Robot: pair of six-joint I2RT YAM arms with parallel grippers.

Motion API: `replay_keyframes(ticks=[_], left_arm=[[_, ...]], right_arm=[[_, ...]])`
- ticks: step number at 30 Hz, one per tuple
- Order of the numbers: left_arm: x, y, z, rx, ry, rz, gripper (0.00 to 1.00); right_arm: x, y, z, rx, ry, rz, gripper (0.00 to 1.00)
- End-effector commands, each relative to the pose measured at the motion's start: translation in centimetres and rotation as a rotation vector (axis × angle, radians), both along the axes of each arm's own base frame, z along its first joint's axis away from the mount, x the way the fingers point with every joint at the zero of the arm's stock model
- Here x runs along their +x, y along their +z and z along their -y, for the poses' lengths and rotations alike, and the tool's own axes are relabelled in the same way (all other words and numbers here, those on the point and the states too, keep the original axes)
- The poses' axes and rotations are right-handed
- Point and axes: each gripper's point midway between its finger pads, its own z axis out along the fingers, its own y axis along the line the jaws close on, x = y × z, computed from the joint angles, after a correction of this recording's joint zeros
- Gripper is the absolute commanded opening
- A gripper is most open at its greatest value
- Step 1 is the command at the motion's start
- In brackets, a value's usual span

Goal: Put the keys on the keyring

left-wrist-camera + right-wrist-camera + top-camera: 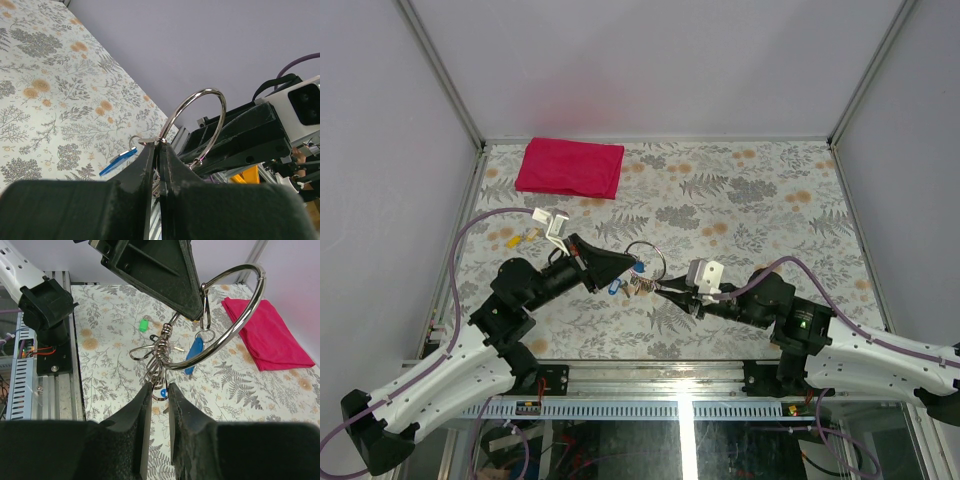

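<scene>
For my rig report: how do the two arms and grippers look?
The left arm and right arm have white lower shells, black joints, lilac cables. The left gripper and right gripper have black wedge-shaped fingers. A green light glows on the right arm.

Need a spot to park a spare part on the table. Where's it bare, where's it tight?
Bare: the far right, between the folded pink cloth and the right edge rail. Crowded: centre, around the silver metal keyring and blue-headed keys; also left, by the small yellow and white tags.
</scene>
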Motion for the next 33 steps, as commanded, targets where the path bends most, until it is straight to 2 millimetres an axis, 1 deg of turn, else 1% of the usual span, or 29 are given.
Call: replay_keyframes(ticks=[1, 9, 12, 16, 21, 26, 29, 32, 33], left_arm=[[-0.2, 2.0, -0.2, -0.05, 0.001, 0.064, 0.06], [-0.1, 1.4, -0.2, -0.04, 0.004, 0.056, 0.15], [-0.1, 1.2, -0.2, -0.037, 0.003, 0.053, 0.2], [-0.1, 1.0, -0.2, -0.034, 0.005, 0.051, 0.23], [-0.1, 0.7, -0.2, -0.03, 0.008, 0.046, 0.25], [-0.1, 0.2, -0.3, -0.02, 0.011, 0.041, 0.32], [-0.1, 0.0, -0.5, -0.014, 0.018, 0.039, 0.37], [-0.1, -0.3, -0.6, -0.006, 0.026, 0.036, 0.39], [0.0, -0.4, -0.7, -0.004, 0.029, 0.034, 0.39]], right_arm=[[-0.2, 3.4, 0.0, 0.077, 0.003, 0.002, 0.0], [-0.9, 4.5, -0.8, 0.131, 0.039, -0.061, 0.0], [-1.2, 4.6, -1.1, 0.144, 0.057, -0.083, 0.0], [-1.2, 4.8, -1.2, 0.155, 0.052, -0.112, 0.0], [-1.0, 5.3, -0.9, 0.178, 0.027, -0.148, 0.0], [-1.0, 5.9, -0.4, 0.164, 0.007, -0.192, 0.0], [-1.0, 5.9, -0.1, 0.14, -0.012, -0.237, 0.0], [-1.1, 5.9, 0.1, 0.108, -0.026, -0.276, 0.0], [-1.2, 5.6, 0.2, 0.087, -0.03, -0.294, 0.0]])
